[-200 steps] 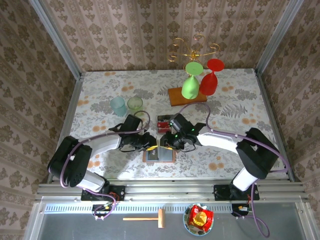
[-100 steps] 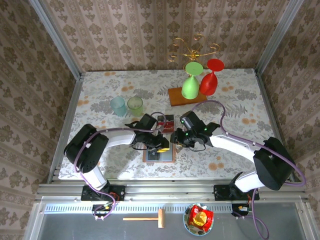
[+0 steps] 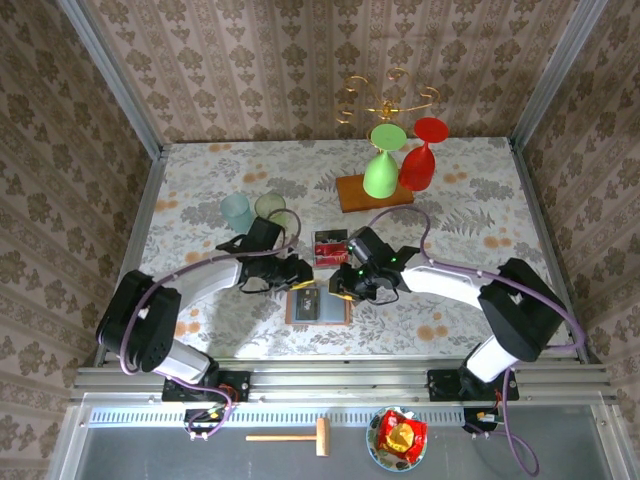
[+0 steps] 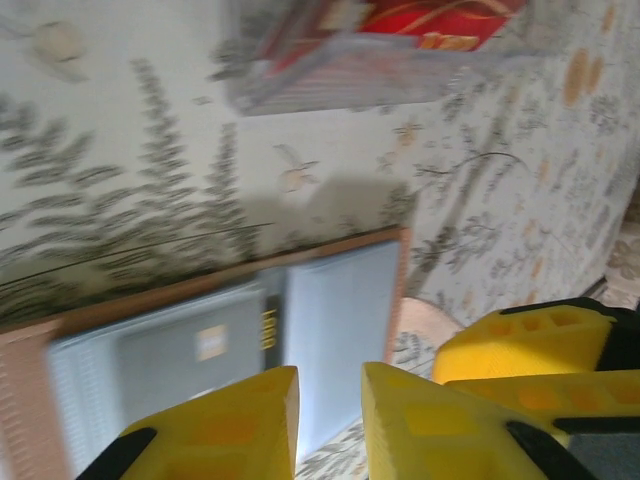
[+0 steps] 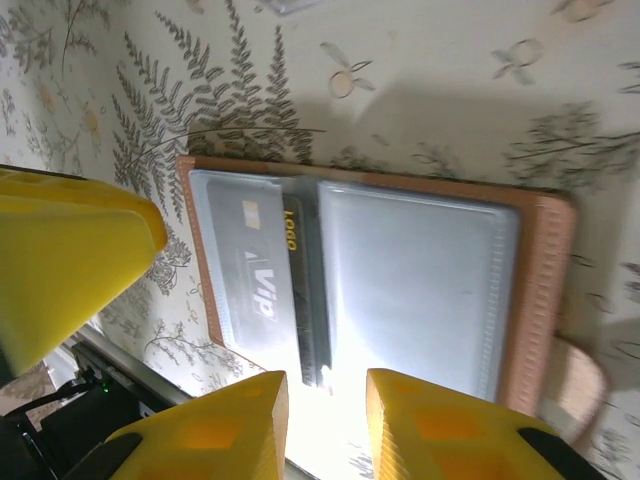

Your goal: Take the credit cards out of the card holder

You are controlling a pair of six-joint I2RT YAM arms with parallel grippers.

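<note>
Floral-print bench (image 3: pixel 200 180) w/ patterned wallpaper walls round it. A small brown leather bifold card holder (image 3: pixel 320 308) w/ blue-grey lining lies open and flat near the front edge, between the two arms. A stack of thin red credit cards (image 3: pixel 330 247) sits on the bench just beyond it, apart from it.

In the right wrist view a dark VIP-marked card (image 5: pixel 255 290) is tucked in the holder's left pocket behind a clear window. The right pocket looks empty.

The left hand (image 4: pixel 330 425) hovers over the holder's far edge, fingers almost together w/ a narrow gap and nothing between. The right hand (image 5: pixel 322 425) is the same: nearly closed, empty, above the right pocket's far side.

Handling, my read:
- The card is light, stiff and slick, and probably snug in the plastic sleeve.
- It likely won't lift straight up. It should slide out toward the pocket mouth by the fold.
- Best hold is a pinch on its exposed edge at the fold.
- The holder is soft and light and may drag along w/ the card, so the other hand should pin the leather border.
</note>
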